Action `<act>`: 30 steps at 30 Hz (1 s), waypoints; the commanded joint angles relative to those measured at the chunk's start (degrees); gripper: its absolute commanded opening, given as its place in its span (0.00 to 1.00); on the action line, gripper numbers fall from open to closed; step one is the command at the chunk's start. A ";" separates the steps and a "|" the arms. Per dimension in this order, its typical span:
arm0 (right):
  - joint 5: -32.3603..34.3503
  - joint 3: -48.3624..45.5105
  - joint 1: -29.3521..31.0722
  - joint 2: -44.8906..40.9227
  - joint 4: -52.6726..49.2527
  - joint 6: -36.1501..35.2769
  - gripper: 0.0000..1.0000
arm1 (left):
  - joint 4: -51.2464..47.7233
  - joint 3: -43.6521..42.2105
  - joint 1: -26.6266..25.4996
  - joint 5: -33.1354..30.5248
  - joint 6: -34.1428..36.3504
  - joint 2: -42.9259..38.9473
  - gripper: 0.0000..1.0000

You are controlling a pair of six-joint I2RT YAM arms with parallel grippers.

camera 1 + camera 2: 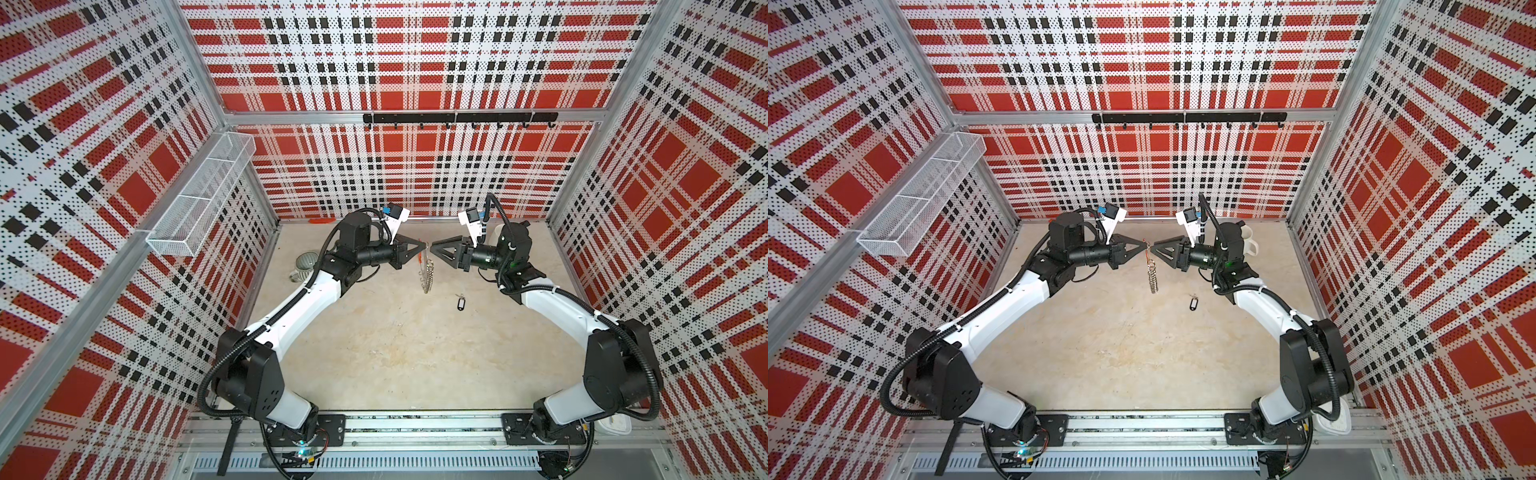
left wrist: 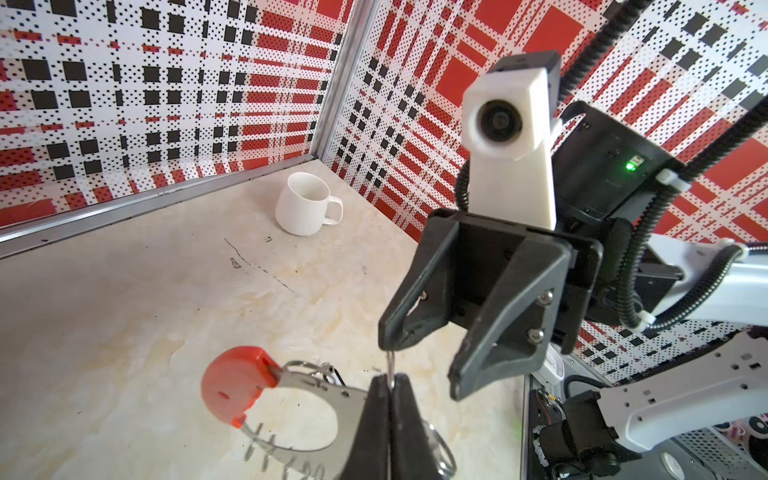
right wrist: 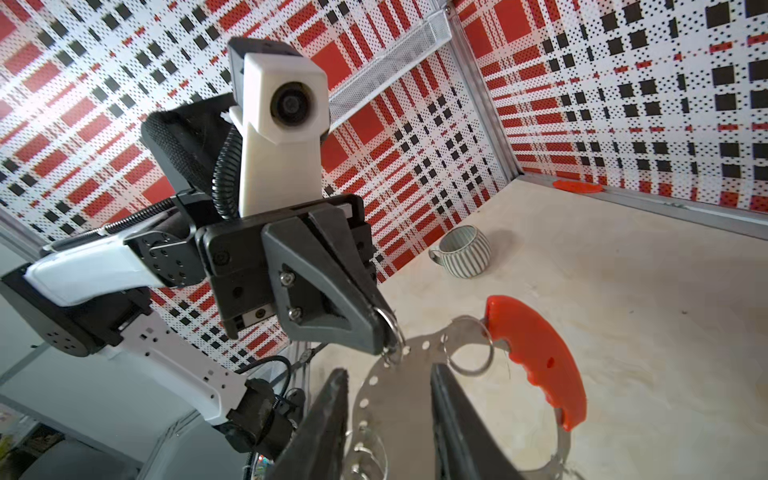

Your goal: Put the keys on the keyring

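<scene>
Right, the left gripper (image 3: pixel 388 336) is clamped tight on the keyring (image 3: pixel 409 365), dangling it clear of the table (image 1: pixel 395 353), while the right gripper (image 2: pixel 419 365) sits part-open and empty astride its band, and with the keys (image 1: pixel 459 305) lying on the table nearby, I'd close the right on that hoop up here and then open the left.

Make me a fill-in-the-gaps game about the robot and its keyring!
The keyring has a ___ handle.
The left gripper is ___ on the keyring.
The keys lie on the table, joined to a ___ tag.
The jaws of the right gripper stand ___.
Missing words: red; shut; black; open.
</scene>
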 commanded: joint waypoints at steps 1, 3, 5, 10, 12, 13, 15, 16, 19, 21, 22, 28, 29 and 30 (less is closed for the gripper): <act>-3.17 0.65 -0.26 1.28 6.21 3.42 0.30 | 1.14 2.24 -0.70 1.36 0.80 -0.15 0.00; -3.58 0.22 -0.30 1.63 8.57 5.30 0.27 | 1.14 2.32 -0.85 1.48 0.77 -0.03 0.00; -3.88 -0.04 -0.23 2.01 10.12 6.40 0.23 | 1.14 2.50 -1.01 1.47 0.76 0.16 0.00; -4.47 -0.06 -0.26 2.70 12.99 8.62 0.14 | 1.05 2.99 -1.26 1.62 0.67 0.60 0.00; -4.77 -0.25 -0.24 2.93 14.12 9.43 0.12 | 1.05 3.12 -1.23 1.68 0.68 0.68 0.00; -4.86 -0.32 -0.24 3.09 14.36 9.74 0.11 | 1.08 3.21 -1.38 1.64 0.61 0.64 0.00; -5.08 -0.41 -0.21 3.31 14.96 10.18 0.10 | 1.05 3.30 -1.37 1.63 0.63 0.71 0.00; -5.20 -0.46 -0.15 3.39 15.15 10.43 0.10 | 1.05 3.30 -1.44 1.68 0.68 0.76 0.00; -5.33 -0.49 -0.01 3.55 15.96 10.97 0.11 | 1.05 3.43 -1.57 1.78 0.62 0.87 0.00; -5.43 -0.41 0.13 3.69 16.12 11.14 0.12 | 1.05 3.48 -1.59 1.75 0.65 0.99 0.00; -5.46 -0.38 0.23 3.78 16.20 11.24 0.12 | 1.05 3.48 -1.71 1.79 0.67 1.04 0.00; -5.39 0.05 0.68 3.96 16.53 11.52 0.00 | 1.05 3.56 -1.80 1.86 0.67 1.44 0.00; -5.22 0.04 0.73 3.92 16.71 11.75 0.00 | 1.05 3.51 -1.82 1.76 0.73 1.48 0.00; -4.93 0.02 0.80 3.93 16.91 11.90 0.00 | 1.10 3.48 -1.79 1.62 0.70 1.40 0.00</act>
